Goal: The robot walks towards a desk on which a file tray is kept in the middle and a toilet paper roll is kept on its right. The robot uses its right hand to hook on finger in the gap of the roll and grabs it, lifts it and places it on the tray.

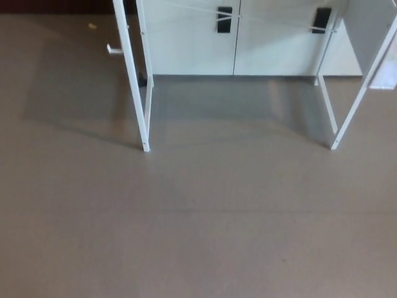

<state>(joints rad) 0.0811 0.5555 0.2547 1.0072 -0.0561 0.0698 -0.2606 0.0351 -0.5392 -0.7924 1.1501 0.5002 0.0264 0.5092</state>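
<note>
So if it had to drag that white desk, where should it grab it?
Probably the near left leg: a thin slanting bar, free all round above the floor. Come from the front and close a hand round it. Neither hand is in view.

A plain grey-brown floor [198, 230] fills most of the head view. White metal desk legs [133, 81] stand at left and right [356, 93], casting a soft shadow leftward. Behind them runs a pale cabinet [192, 43] with two black handles [224, 18].
</note>
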